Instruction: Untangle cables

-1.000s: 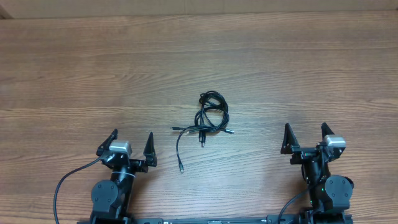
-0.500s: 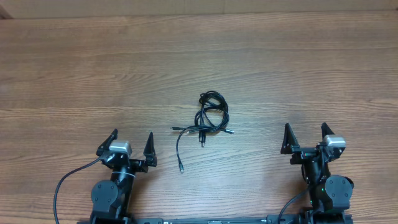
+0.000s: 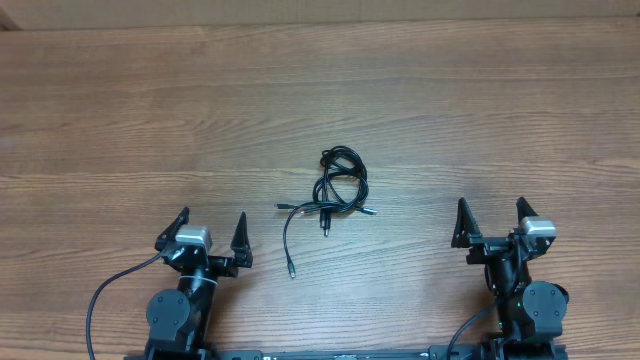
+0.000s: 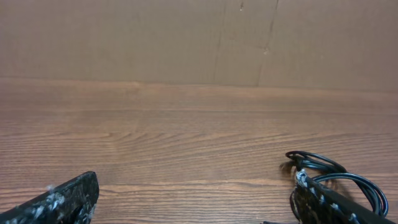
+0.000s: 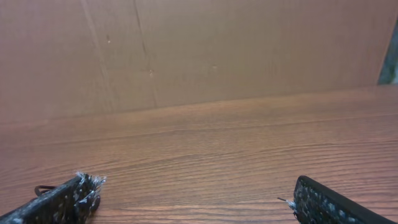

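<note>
Wood-grain brown desk (image 3: pixel 120 110) fills the overhead view, and the cables (image 3: pixel 338 190) lie a little right of the frame's centre in one small black tangle. The upper part of the tangle is a bunch of overlapping loops. Below it several loose ends fan out: one runs toward the left, one toward the right, one short end points down, and one longer strand curves down and left to a small plug (image 3: pixel 292 270) lying alone on the wood. How many separate cords make up the knot cannot be told.

Both arms sit along the bottom edge of the frame, well apart from the tangle and touching none of it. The left claw (image 3: pixel 213 214) is at lower left with its two fingers spread wide and nothing between them. The right claw (image 3: pixel 490 202) is at lower right, also spread wide and empty.

From the left wrist view, the left claw (image 4: pixel 196 186) shows bare desk between its finger (image 4: pixel 62 200) tips, and the looped cables (image 4: pixel 329 169) appear at the lower right, just beyond the right-hand finger. From the right wrist view, the right claw (image 5: pixel 196 186) likewise frames only bare wood, with a plain brown wall (image 5: pixel 249 50) behind the desk's far edge.
</note>
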{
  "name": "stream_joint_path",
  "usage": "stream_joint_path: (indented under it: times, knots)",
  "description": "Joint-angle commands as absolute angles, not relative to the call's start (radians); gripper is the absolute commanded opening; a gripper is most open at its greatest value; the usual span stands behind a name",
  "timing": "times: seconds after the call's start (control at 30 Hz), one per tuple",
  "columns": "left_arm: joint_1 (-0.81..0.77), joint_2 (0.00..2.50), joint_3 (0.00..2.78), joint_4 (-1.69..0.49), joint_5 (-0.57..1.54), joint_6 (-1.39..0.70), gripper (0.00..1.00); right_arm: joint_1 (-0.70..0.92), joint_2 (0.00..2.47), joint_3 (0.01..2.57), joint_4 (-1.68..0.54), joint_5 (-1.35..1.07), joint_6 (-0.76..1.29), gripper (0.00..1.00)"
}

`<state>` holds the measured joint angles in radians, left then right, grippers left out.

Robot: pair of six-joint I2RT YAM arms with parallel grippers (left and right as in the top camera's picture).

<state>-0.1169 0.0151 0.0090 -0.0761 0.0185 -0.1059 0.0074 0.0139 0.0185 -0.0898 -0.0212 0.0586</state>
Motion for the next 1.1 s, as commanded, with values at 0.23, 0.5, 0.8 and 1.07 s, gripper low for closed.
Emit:
stream_joint_path:
  times: [0.23, 0.5, 0.8, 1.07]
  knots:
    - [-0.111, 0.006, 0.005, -0.078, 0.016, -0.120, 1.00, 0.013, 0.003, 0.008, -0.084, -0.012, 0.054, 1.00]
    - [-0.111, 0.006, 0.005, -0.076, 0.016, -0.120, 1.00, 0.013, 0.003, 0.008, -0.084, -0.012, 0.055, 1.00]
    - [-0.111, 0.006, 0.005, -0.073, -0.010, -0.101, 1.00, 0.013, 0.003, 0.008, -0.084, -0.012, 0.054, 1.00]
    - [-0.112, 0.006, 0.010, -0.043, 0.093, -0.108, 0.99, 0.013, 0.003, 0.008, -0.084, -0.012, 0.054, 1.00]
